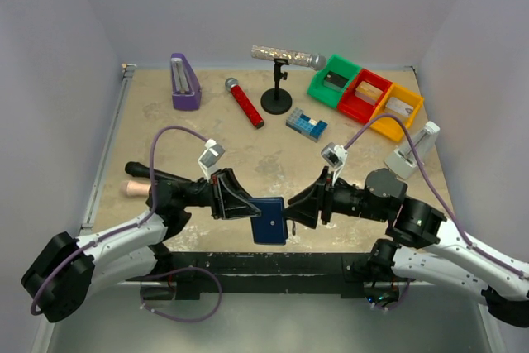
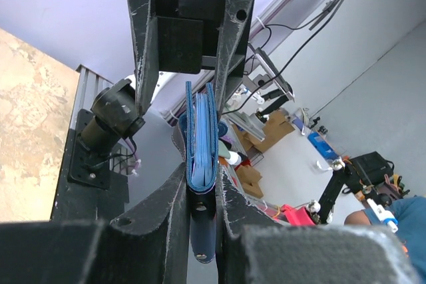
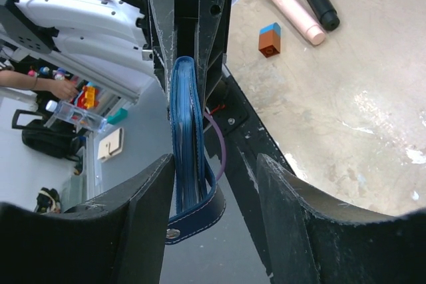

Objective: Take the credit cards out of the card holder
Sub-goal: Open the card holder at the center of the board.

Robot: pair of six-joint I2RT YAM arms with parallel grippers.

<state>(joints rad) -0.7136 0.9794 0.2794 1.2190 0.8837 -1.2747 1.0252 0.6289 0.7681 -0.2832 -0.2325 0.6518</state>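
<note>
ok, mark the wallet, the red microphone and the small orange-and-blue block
wallet [image 1: 269, 222], top view, dark-blue outer face.
red microphone [image 1: 248, 108], top view, middle of the handle.
orange-and-blue block [image 3: 269, 43], right wrist view, orange part.

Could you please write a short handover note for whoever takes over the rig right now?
Left gripper: shut on the wallet, holding it on edge in the air over the near edge of the table.
Right gripper: open, a finger on either side of the wallet's free end, gripping nothing.
Cards: none is out in any view. Only blue inner layers show between the covers.
Done: wallet picked up and held between both arms.
Left: spread the wallet, pull out each card and set it on the table.
</note>
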